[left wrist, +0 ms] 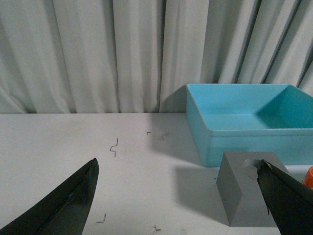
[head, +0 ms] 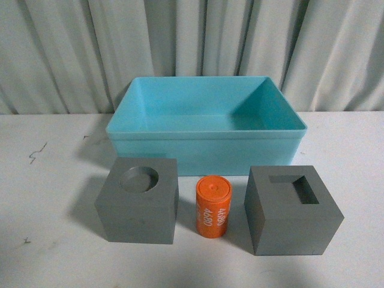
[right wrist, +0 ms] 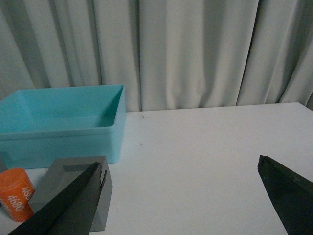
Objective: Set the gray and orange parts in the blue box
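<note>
a turquoise box [head: 204,153] is sitting toward the back of a white counter [head: 48,240], in front of a pale pleated curtain [head: 60,54], in the front view. three parts are waiting in a row on the counter just before the box's near wall, all of them outside it. the round-recess cube [head: 138,207] is standing at the left of the row. the square-hole cube [head: 294,216] is standing at the right, turned slightly askew. the orange cylinder [head: 213,207] is standing upright between them, its white digits running sideways along its side, and it is touching neither cube. neither arm is showing in the front view.

the left pincer [left wrist: 177,164] is held well above the counter with its dark fingers spread wide and nothing between them. in its wrist view the round-recess cube is showing past one fingertip, with the box behind it and a sliver of orange at the frame's edge. small dark marks [left wrist: 114,147] are dotting the counter's surface there.

the right pincer [right wrist: 181,162] is likewise gaping wide and gripping nothing, with bare counter lying between its fingers. its wrist view is taking in the square-hole cube partly behind one finger, the cylinder beside that cube, and the box beyond both.
</note>
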